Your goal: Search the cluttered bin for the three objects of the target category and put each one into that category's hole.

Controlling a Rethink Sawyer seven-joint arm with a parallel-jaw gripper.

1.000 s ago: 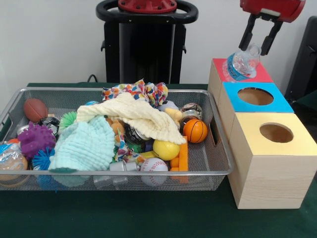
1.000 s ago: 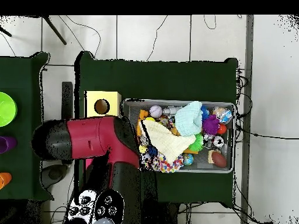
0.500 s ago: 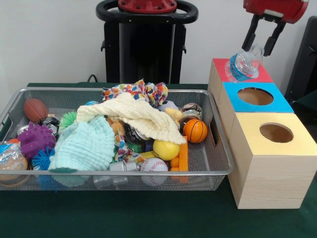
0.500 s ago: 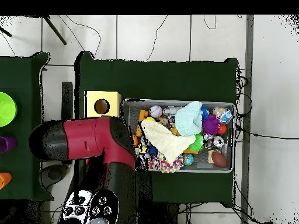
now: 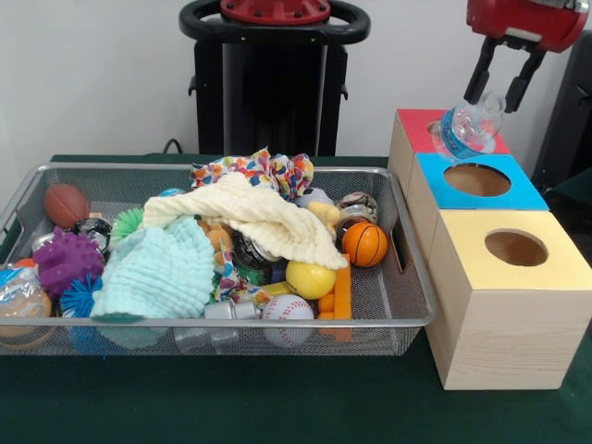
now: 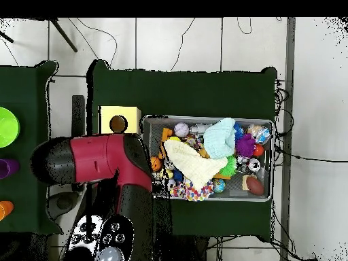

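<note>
My gripper [image 5: 495,104] hangs at the top right of the front view, shut on a small clear water bottle [image 5: 467,129] with a blue label. The bottle tilts just above the seam between the red-topped box [image 5: 416,129] and the blue-topped box [image 5: 518,194], close to the blue box's round hole [image 5: 476,179]. The silver wire-mesh bin [image 5: 407,319] lies to the left, full of clutter. Another crinkly clear bottle [image 5: 18,291] lies at the bin's left front corner. In the overhead view my red arm [image 6: 102,160] hides the gripper and the held bottle; the bin [image 6: 207,119] shows beside it.
A yellow-topped box [image 5: 546,277] with a round hole stands nearest the camera; it also shows overhead [image 6: 129,113]. The bin holds a cream cloth [image 5: 259,217], a mint cloth [image 5: 157,268], an orange basketball [image 5: 365,243], a yellow ball [image 5: 310,279], a baseball [image 5: 288,310] and a purple spiky ball [image 5: 67,259].
My gripper has moved right and slightly toward the camera with the bottle, from over the red box to the edge of the blue box. The bin's contents have not moved.
</note>
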